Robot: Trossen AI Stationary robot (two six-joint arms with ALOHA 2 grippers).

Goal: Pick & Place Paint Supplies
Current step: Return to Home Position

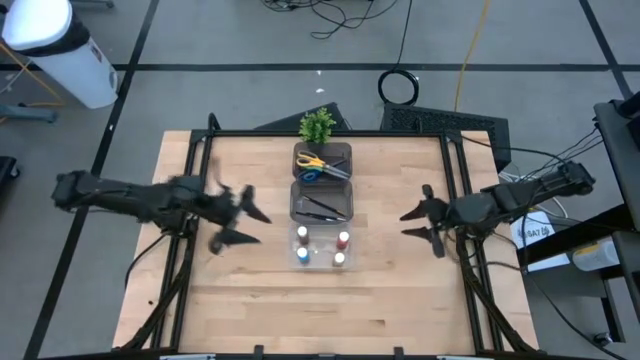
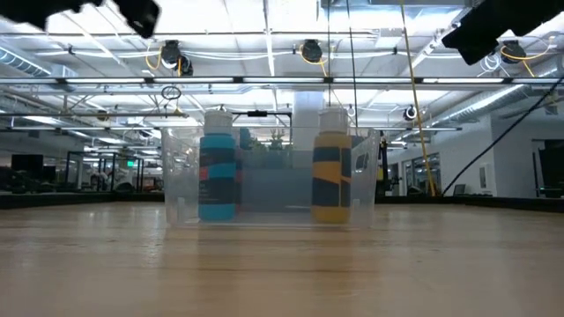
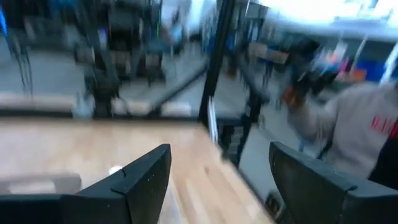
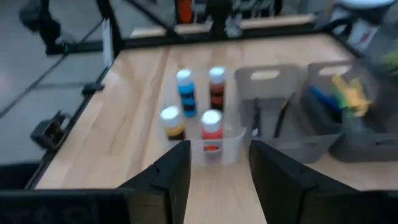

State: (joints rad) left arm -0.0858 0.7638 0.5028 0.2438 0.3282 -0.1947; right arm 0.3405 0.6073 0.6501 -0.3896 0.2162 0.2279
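Note:
Several tiny paint bottles [image 1: 321,247] stand upright in a clear bin [image 1: 322,262] at the table's middle; the low view shows a blue-labelled one [image 2: 218,176] and a yellow-labelled one [image 2: 331,176]. Dark paintbrushes [image 1: 320,205] lie in the middle dark bin. Scissors with yellow and blue handles [image 1: 314,166] lie in the far dark bin. My left gripper [image 1: 250,227] is open and empty, left of the bins. My right gripper [image 1: 412,225] is open and empty, right of the bins. The right wrist view shows the bottles [image 4: 194,112] ahead of its fingers.
A small green potted plant [image 1: 317,125] stands at the table's far edge behind the bins. The table's dark frame rails [image 1: 200,150] run along its left, right and far sides. A person in a grey top [image 3: 354,124] shows beyond the table in the left wrist view.

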